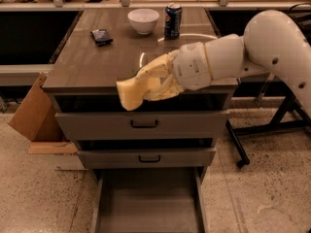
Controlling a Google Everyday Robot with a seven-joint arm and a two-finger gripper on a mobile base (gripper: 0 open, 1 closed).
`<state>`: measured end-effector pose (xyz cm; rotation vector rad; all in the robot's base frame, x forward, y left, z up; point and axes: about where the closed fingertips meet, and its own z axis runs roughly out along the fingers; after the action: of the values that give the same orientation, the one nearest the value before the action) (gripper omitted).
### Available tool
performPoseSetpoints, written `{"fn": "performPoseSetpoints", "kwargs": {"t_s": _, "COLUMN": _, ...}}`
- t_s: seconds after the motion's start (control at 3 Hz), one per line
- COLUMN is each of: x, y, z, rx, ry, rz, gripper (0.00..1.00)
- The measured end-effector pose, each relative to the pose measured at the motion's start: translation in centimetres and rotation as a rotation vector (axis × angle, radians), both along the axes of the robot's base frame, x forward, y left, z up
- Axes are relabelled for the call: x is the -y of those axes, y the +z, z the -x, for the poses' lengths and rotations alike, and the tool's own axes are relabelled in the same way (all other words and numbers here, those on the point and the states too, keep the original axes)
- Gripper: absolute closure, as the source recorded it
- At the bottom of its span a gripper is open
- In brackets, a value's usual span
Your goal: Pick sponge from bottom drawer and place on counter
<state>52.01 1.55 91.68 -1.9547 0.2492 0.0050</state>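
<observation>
Over counter (97,67) front edge, jaws clamp sponge (130,92); bowl (143,19), can (172,19), dark pkt (101,36) well behind.

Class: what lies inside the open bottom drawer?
The bottom drawer shows bare floor; its near end is cropped. The gripper holds the sponge by the counter edge.

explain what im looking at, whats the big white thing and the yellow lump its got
The big white thing is a robot arm. There is one picture, looking down at a three-drawer cabinet from the front. At the arm's tip is a two-finger pincer, at the front edge of the counter, shut on a pale yellow sponge. On the counter sit a white bowl, a soda can and a dark packet. The bottom drawer is pulled open.
</observation>
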Motion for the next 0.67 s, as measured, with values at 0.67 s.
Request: {"fn": "performPoseSetpoints", "kwargs": {"t_s": 0.67, "x": -0.3, "y": 2.0, "z": -5.1, "rx": -0.027, "ry": -0.061, "rz": -0.039, "gripper": 1.0}}
